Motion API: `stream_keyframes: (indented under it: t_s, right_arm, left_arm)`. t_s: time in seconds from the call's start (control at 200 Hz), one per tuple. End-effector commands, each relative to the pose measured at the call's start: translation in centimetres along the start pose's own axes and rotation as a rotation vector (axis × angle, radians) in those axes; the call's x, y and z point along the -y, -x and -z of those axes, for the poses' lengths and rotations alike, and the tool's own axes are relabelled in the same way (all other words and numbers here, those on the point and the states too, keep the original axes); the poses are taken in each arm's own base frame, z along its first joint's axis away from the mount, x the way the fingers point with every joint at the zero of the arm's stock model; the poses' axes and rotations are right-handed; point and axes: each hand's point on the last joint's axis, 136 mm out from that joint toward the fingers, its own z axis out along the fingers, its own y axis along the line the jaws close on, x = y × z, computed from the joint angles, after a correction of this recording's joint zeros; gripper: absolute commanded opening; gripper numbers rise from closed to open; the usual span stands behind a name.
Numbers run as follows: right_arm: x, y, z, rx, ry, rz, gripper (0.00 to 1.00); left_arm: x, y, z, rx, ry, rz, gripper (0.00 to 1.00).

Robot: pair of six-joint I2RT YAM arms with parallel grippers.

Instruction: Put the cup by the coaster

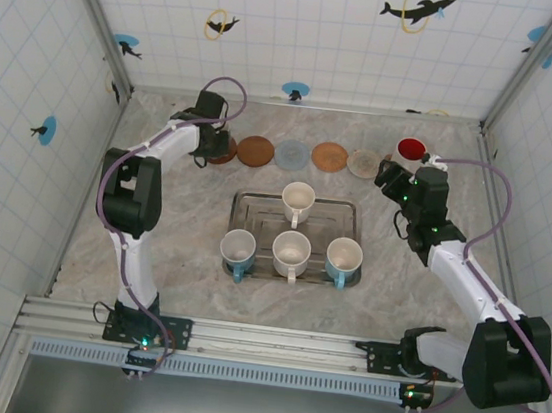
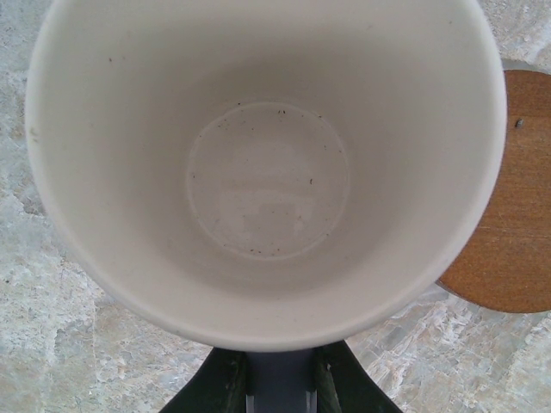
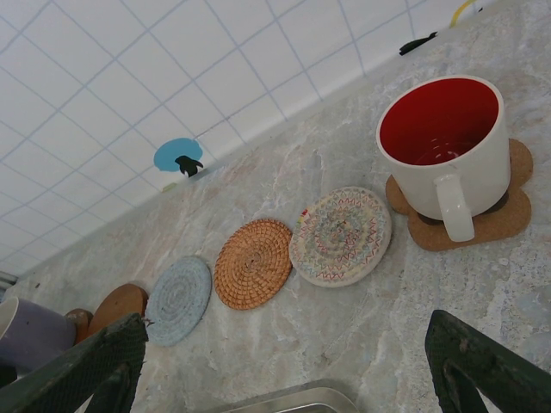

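Cup [image 2: 267, 181] right under the left wrist camera, pale inside, empty apart from a few dark specks on the bottom. Left gripper [image 2: 280, 383] is narrow, its dark fingers [image 2: 225, 385] clamped on the cup's grey-lilac handle. The cup is at the far left end of the coaster row, just beside the brown wooden coaster [image 2: 516, 198]; its rim overlaps that coaster's edge in this view. Cannot tell whether it is resting on the table [image 2: 69, 344] or lifted.

Steel tray [image 1: 255, 209] mid-table holds four pale cups [image 1: 292, 252], all upright and empty.

Red-lined mug [image 3: 439, 146] stands upright on a cork coaster [image 3: 508, 215] at the right end of the row, nothing in it. Between the ends lie a multicolour coaster [image 3: 340, 237], an orange woven one [image 3: 254, 262] and a blue-grey one [image 3: 178, 299], all bare.

Right gripper [image 3: 284, 323] has its fingers wide apart, holding nothing, near the mug.
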Motion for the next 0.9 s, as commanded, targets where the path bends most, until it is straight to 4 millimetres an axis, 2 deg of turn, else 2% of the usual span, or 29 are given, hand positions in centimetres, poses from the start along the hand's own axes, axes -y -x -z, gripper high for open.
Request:
stream_keyframes:
  t_s: [0.0,0.135,0.385,0.896]
  right_arm:
    - [-1.5,2.4,0.1,0.056,0.041,-0.01,0.86]
    - [-1.7,2.4,0.1,0.054,0.05,-0.009,0.86]
    - [-1.8,2.4,0.3,0.053,0.054,-0.01,0.86]
    - [-2.1,2.3,0.3,0.043,0.066,-0.01,0.86]
  left_arm:
    - [-0.5,1.1,0.3,0.024,0.016,-0.011,0.0]
    - [-0.4,0.7,0.3,0.014,0.005,-0.006,0.0]
    - [-0.4,0.5,0.3,0.009,0.006,-0.005,0.13]
    - [-0.6,0.0,1.0,0.003,0.009,-0.002,0.33]
